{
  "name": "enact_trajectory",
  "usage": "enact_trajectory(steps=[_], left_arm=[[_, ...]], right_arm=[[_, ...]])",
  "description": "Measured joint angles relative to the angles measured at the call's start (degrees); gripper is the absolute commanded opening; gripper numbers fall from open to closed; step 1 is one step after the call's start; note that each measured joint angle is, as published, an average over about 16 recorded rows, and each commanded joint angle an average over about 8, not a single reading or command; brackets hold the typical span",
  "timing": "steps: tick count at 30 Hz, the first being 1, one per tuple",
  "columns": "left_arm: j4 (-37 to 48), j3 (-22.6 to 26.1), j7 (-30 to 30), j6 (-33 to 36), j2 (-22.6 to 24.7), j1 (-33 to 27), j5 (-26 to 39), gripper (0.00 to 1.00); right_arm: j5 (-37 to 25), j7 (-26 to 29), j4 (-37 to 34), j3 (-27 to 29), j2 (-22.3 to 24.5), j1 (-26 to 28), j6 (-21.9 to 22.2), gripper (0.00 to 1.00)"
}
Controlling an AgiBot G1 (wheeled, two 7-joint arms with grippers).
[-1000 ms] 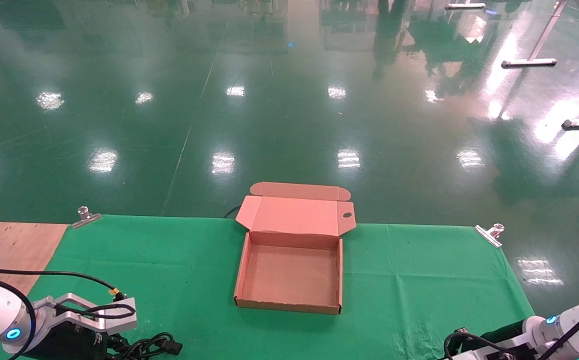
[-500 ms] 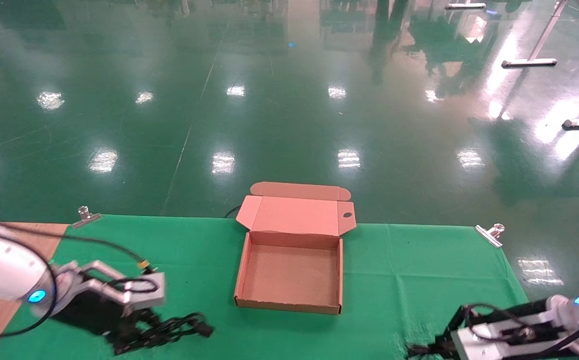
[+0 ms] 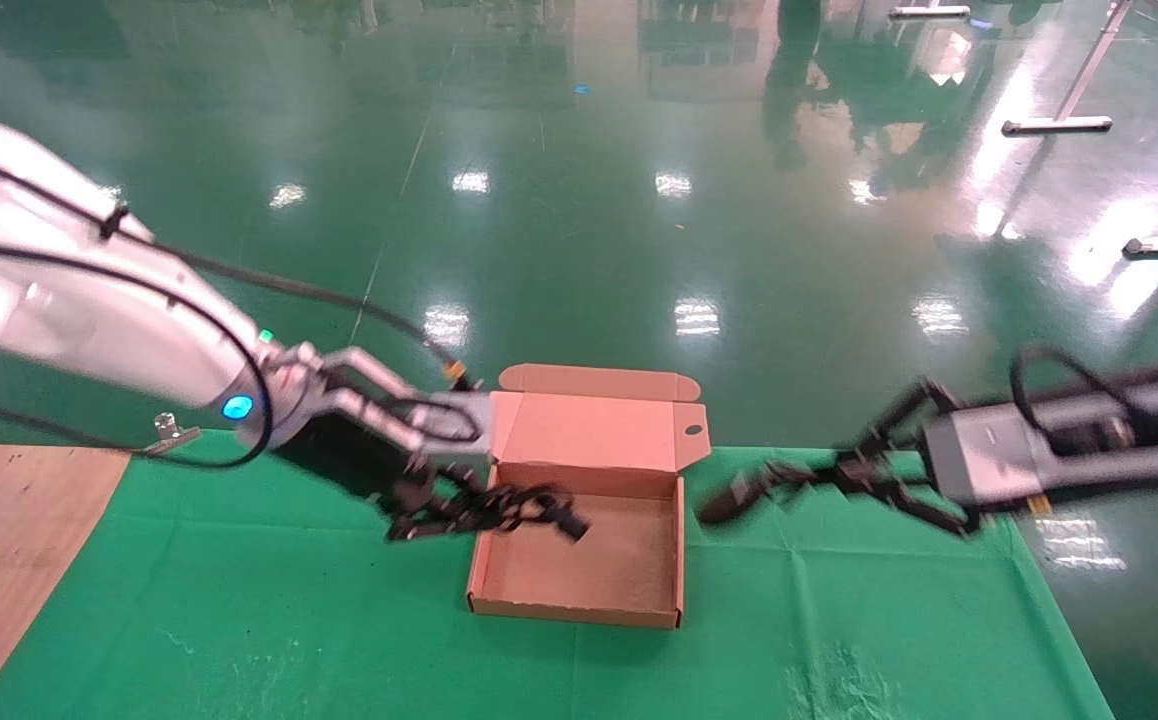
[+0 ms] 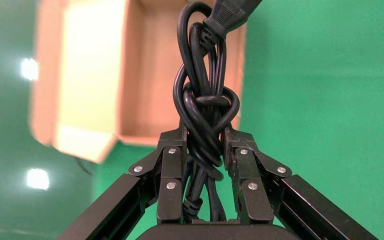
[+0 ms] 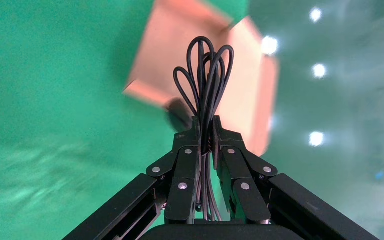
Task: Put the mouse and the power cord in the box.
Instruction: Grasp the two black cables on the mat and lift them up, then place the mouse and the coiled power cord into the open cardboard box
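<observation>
Your left claw (image 3: 419, 490) grips the cord (image 3: 484, 510) at the box (image 3: 579, 600) edge, right claw (image 3: 854, 470) the mouse (image 3: 724, 500) wire: lower both inside.

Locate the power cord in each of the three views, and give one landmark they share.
Head view: the power cord hangs from the left hand, over the near-left rim of the box.
Left wrist view: the cord fills the centre, clamped between the fingers, its plug pointing up and to the right.
Right wrist view: not in it; the thin loops pinched there are the mouse's wire.
Shared landmark: the open brown box.
</observation>
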Motion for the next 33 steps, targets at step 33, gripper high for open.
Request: enact_trajectory(steps=[33], left_arm=[[-9.01,5.51,11.75,-32.49,2.32,15.21,-16.6,0.0]], right_arm=[[2.73,10.61,6.85,0.79,-7.39,-0.4,5.57,0.0]])
